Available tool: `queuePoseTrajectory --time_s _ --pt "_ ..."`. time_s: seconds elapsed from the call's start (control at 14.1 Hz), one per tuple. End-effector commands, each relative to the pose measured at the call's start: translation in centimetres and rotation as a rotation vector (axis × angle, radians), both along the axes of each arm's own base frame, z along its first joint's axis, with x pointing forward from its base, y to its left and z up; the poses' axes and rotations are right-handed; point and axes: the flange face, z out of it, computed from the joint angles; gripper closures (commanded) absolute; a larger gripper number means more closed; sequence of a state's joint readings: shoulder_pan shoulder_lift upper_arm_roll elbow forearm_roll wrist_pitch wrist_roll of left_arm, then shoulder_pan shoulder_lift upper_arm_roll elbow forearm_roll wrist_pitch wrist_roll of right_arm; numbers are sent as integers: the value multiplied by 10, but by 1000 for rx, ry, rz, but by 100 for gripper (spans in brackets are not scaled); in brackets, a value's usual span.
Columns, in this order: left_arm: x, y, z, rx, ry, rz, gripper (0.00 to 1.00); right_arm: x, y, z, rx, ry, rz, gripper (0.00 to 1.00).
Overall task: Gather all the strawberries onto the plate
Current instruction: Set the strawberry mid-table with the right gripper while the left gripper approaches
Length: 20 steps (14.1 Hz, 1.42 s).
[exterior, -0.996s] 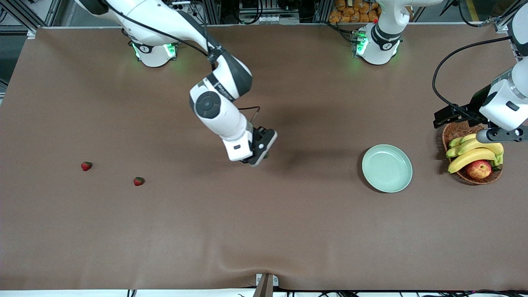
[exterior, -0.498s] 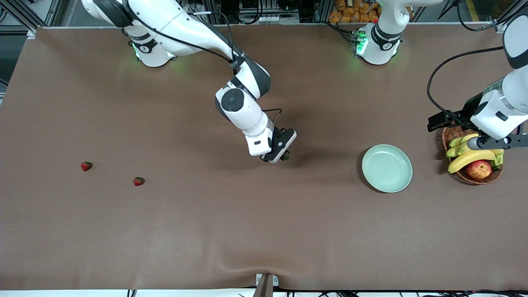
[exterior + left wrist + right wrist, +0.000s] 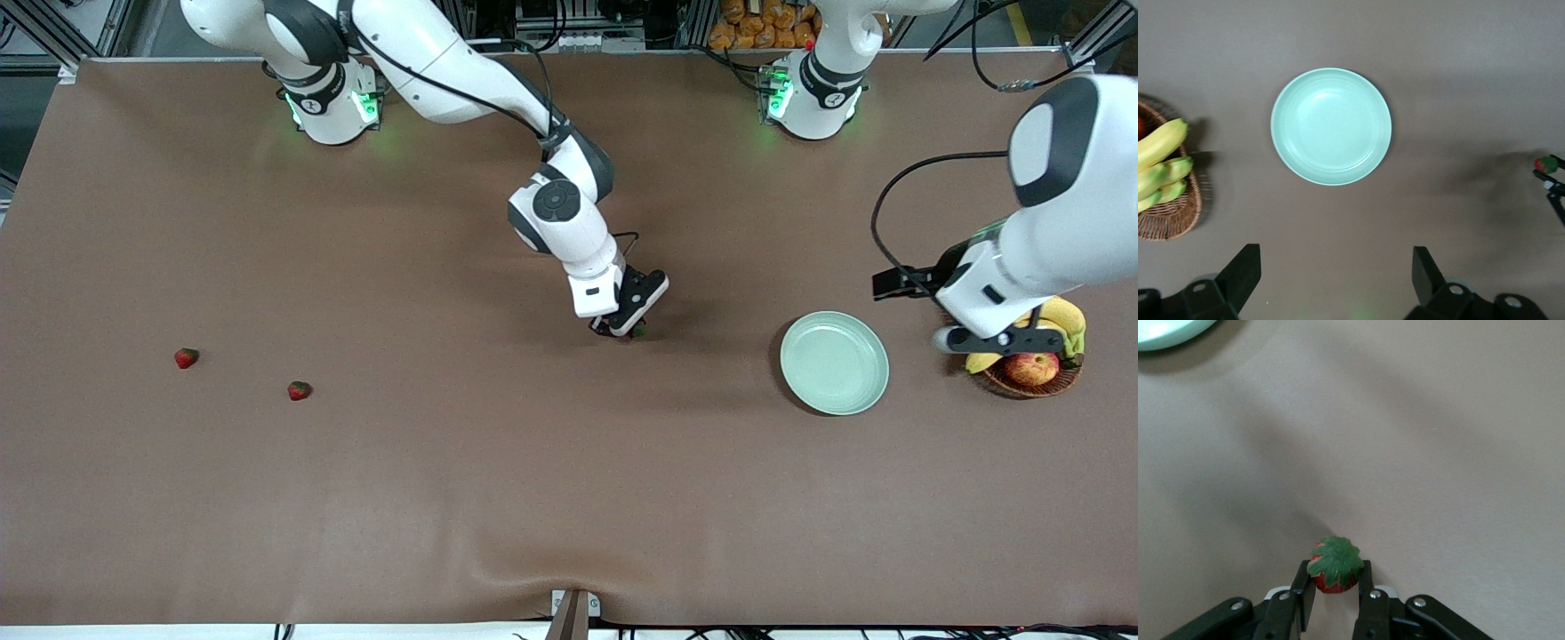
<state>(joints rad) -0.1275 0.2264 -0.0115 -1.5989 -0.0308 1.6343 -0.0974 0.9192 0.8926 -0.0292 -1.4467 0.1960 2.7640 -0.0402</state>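
My right gripper [image 3: 633, 329] is shut on a strawberry [image 3: 1334, 565] with a green cap and holds it over the bare table mid-way along it, short of the plate [image 3: 834, 362]. The held strawberry also shows in the left wrist view [image 3: 1545, 165]. Two more strawberries lie on the table toward the right arm's end, one [image 3: 186, 357] and another [image 3: 300, 390] a little nearer the front camera. The pale mint-green plate is empty; it also shows in the left wrist view [image 3: 1331, 125] and at a corner of the right wrist view [image 3: 1165, 332]. My left gripper [image 3: 1335, 277] is open and empty, over the table beside the plate and basket.
A brown wicker basket [image 3: 1031, 378] with bananas [image 3: 1062, 316] and a red-yellow apple [image 3: 1031, 366] stands beside the plate at the left arm's end. The left arm's forearm hangs over the basket.
My right gripper has carried the strawberry along the table toward the plate. My left arm has swung from over the basket toward the plate.
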Motion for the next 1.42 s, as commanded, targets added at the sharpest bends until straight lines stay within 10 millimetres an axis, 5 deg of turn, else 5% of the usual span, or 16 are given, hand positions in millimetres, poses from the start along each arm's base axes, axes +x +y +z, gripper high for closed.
queuePoseTrajectory --time_s 0.0,0.07,0.14,0.43,0.71,0.92,1.35 --pt "6 -23 -11 -24 -6 -25 0 3 11 -9 1 -20 -22 54" --pt "7 -29 -16 -30 -4 -28 0 3 11 -10 -4 -24 -20 21" --pt "9 -32 -21 -45 -1 -25 0 4 11 -7 -5 -29 -20 0" --pt "19 -37 -44 -90 8 -4 0 24 -6 28 -10 -65 -33 0" --pt "28 -68 -75 -162 1 4 0 35 -56 77 -37 -73 -90 0" --pt "25 -126 -93 -162 -37 24 0 37 -129 104 -95 -60 -96 0" --pt "19 -211 -123 -150 -75 63 0 108 -300 169 -225 83 -46 0"
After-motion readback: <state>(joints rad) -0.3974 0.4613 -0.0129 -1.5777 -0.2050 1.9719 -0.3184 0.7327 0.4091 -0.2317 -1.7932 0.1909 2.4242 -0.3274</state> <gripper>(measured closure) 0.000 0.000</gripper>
